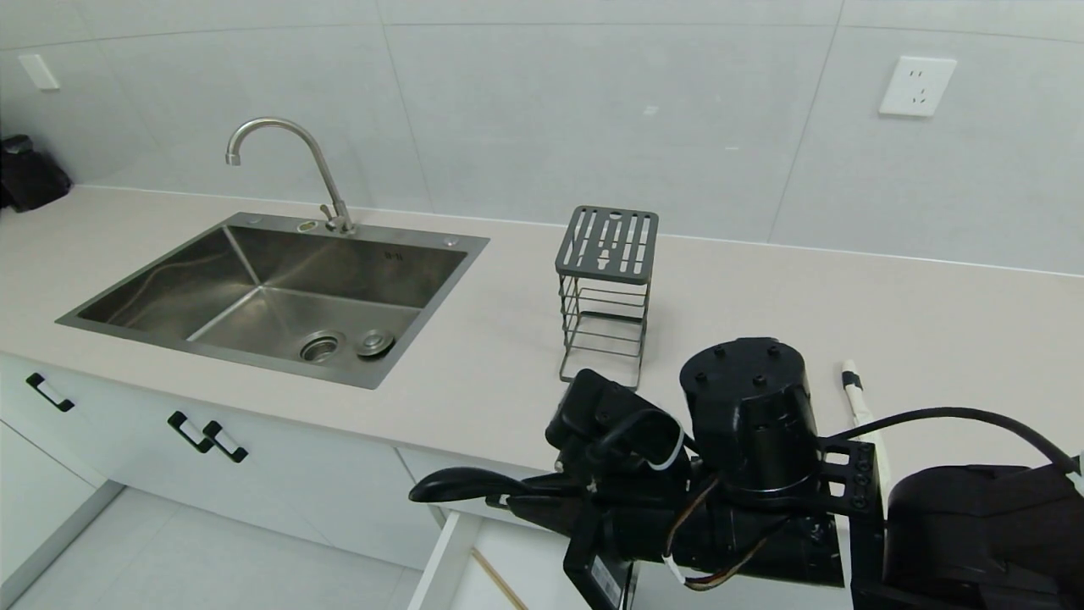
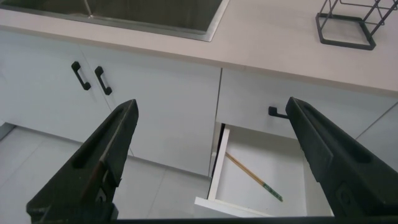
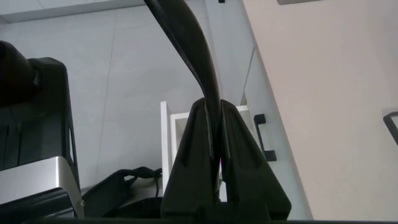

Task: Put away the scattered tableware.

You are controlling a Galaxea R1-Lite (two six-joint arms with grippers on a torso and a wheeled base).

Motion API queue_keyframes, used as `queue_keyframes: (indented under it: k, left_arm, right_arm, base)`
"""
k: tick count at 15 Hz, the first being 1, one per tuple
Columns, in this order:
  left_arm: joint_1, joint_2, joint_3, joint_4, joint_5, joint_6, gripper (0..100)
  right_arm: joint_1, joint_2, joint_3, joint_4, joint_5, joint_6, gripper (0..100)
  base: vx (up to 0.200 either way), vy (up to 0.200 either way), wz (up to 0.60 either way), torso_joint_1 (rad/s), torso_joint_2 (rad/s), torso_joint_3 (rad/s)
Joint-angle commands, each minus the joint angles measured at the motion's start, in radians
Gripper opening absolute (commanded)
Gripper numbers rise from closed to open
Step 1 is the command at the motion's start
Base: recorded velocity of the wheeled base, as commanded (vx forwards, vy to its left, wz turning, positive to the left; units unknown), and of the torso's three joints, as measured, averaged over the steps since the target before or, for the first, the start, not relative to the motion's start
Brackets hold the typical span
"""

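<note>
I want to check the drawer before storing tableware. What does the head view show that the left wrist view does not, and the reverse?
Only the head view: the faucet, and the right gripper shut on a black spoon. Only the left wrist view: a black handle by the open drawer. Both: the wire rack, the open drawer, the chopstick inside it.
</note>
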Motion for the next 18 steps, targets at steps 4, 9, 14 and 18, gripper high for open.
queue_keyframes:
  k: [4,9,14,18]
  left_arm:
    - [0.000,0.000,0.000,0.000,0.000,0.000,100]
    - [0.001,0.000,0.000,0.000,0.000,0.000,100]
    - [0.000,0.000,0.000,0.000,0.000,0.000,100]
    - [0.000,0.000,0.000,0.000,0.000,-0.002,100]
  right_arm:
    - [0.007,0.001,-0.066,0.068,-0.005,0.000,0]
    - [0.009,-0.005,-0.066,0.071,-0.019,-0.003,0]
    - [0.024,-0.023,-0.058,0.072,-0.034,-0.003,0]
    - [0.039,-0.033,-0.058,0.072,-0.049,-0.003,0]
  base:
    - [0.000,0.000,0.00,-0.174,0.35,0.174]
    - [0.000,0.000,0.00,-0.267,0.53,0.255]
    - [0.000,0.000,0.00,-0.271,0.54,0.258]
    - [0.000,0.000,0.00,-0.266,0.51,0.246]
